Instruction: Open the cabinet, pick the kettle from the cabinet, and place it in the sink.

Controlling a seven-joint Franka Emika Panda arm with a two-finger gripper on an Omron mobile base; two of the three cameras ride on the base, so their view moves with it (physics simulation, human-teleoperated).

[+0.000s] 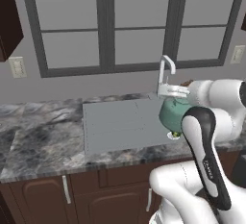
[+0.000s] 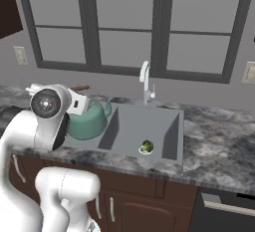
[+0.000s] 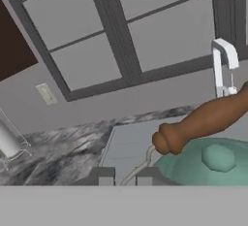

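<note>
The teal-green kettle (image 1: pixel 172 115) (image 2: pixel 88 121) hangs from my gripper (image 1: pixel 171 91) (image 2: pixel 81 104) by the sink's rim, above the counter and tilted. In the hand view the kettle (image 3: pixel 215 164) lies at the lower right, a brown wooden grip (image 3: pixel 193 123) jutting over it. Its thin handle wire runs between my fingertips (image 3: pixel 103 175), and the gripper (image 3: pixel 124 176) is shut on it. The grey sink (image 1: pixel 115 122) (image 2: pixel 149 119) (image 3: pixel 128 145) lies right beside the kettle, the silver faucet (image 1: pixel 166 71) (image 2: pixel 145 81) (image 3: pixel 224 65) behind it. A dark brown cabinet (image 1: pixel 8 18) (image 2: pixel 7 12) (image 3: pixel 14 50) hangs at the upper left.
A small green broccoli piece (image 2: pixel 146 147) lies on the sink's drain. Grey marbled counter (image 1: pixel 38 131) (image 2: pixel 219 141) runs to both sides. A large window (image 1: pixel 129 21) fills the wall behind. Lower brown cupboards (image 1: pixel 38 196) sit below. A wall outlet (image 1: pixel 17 67) (image 2: pixel 21 54) is at the left.
</note>
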